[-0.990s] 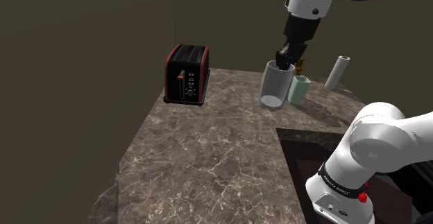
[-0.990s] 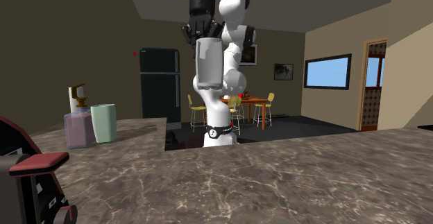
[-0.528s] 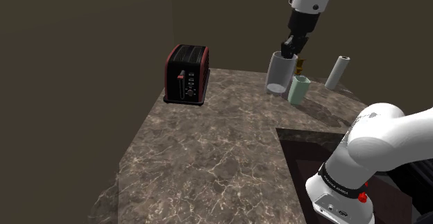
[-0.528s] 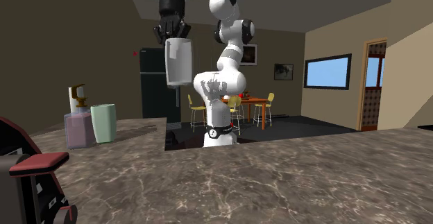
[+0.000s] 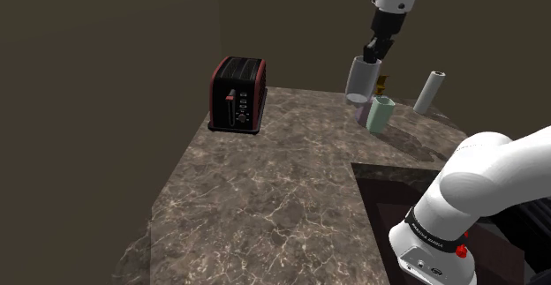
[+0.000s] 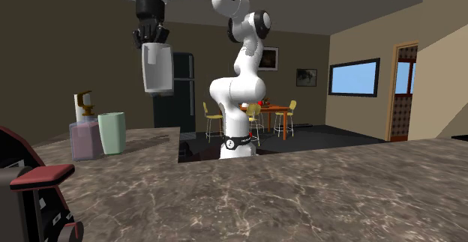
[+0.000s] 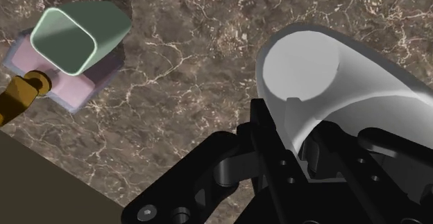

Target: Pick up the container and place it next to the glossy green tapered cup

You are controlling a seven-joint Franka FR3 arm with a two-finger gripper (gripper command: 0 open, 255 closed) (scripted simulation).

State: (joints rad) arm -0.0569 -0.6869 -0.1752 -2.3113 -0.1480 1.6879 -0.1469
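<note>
The container (image 5: 360, 78) is a tall pale grey tumbler that hangs in the air above the counter, with my gripper (image 5: 373, 52) shut on its rim. In the second exterior view the container (image 6: 158, 68) is under the gripper (image 6: 150, 37), up and to the right of the green tapered cup (image 6: 112, 132). The green cup (image 5: 381, 114) stands on the marble counter (image 5: 265, 186), just below and to the right of the container. In the wrist view the gripper (image 7: 295, 143) clasps the wall of the container (image 7: 326, 84), and the green cup (image 7: 78, 35) lies off to one side.
A pink soap dispenser (image 6: 85, 139) with a gold pump touches the green cup's far side. A white roll (image 5: 429, 92) stands further right. A black and red toaster (image 5: 237, 94) sits at the counter's back left. A dark sink (image 5: 397, 195) lies near the stand.
The arm has carried the container up and toward the green cup: rightward in the shoulder view, leftward in the second exterior view. The grip is unchanged.
</note>
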